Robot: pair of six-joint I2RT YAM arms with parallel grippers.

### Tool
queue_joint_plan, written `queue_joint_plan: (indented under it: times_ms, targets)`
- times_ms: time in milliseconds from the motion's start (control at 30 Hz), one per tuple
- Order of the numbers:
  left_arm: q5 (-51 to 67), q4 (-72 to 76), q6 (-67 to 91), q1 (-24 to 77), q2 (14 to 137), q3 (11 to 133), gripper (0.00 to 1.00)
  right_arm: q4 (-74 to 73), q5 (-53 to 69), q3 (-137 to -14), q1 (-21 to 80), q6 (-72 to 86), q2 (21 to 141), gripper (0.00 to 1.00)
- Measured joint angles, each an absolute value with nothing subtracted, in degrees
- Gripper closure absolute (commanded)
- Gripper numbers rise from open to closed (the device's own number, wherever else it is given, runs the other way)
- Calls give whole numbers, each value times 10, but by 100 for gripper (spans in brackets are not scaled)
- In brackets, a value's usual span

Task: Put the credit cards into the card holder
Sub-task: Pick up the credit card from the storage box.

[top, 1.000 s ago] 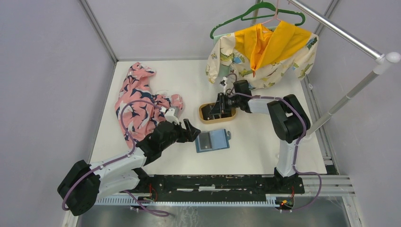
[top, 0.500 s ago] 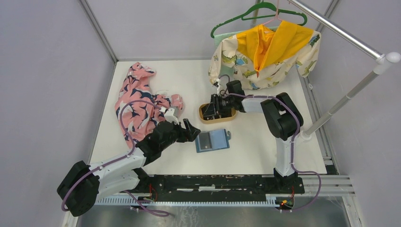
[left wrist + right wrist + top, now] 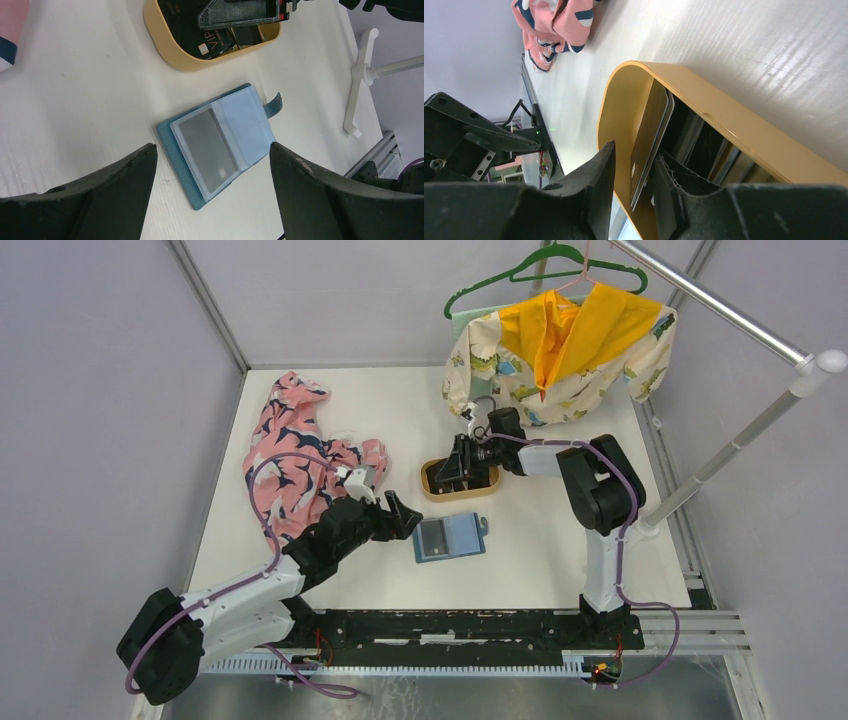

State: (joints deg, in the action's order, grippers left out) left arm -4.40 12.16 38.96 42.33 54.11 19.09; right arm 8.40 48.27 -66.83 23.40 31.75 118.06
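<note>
In the wooden tray (image 3: 724, 125) the right claw (image 3: 634, 160) brackets an upright credit card (image 3: 649, 130), its grip unclear. A loose pinch could drop the card on lifting. The left claw (image 3: 211, 149) gapes empty beside the card holder (image 3: 245, 125), which lies open on the desk (image 3: 75, 100).

Teal card holder (image 3: 215, 145) open flat; dk credit cards (image 3: 214, 41) in tray (image 3: 162, 40)
</note>
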Motion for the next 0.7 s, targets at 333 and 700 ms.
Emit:
queue_joint_plan:
  times_ms: [333,700]
  targets:
    - [-45,116,390,423,530,191,12,102,496,-644,204,336,1163,67]
    - [-45,108,390,423,530,191,12,107,501,-638,197,344,1161,92]
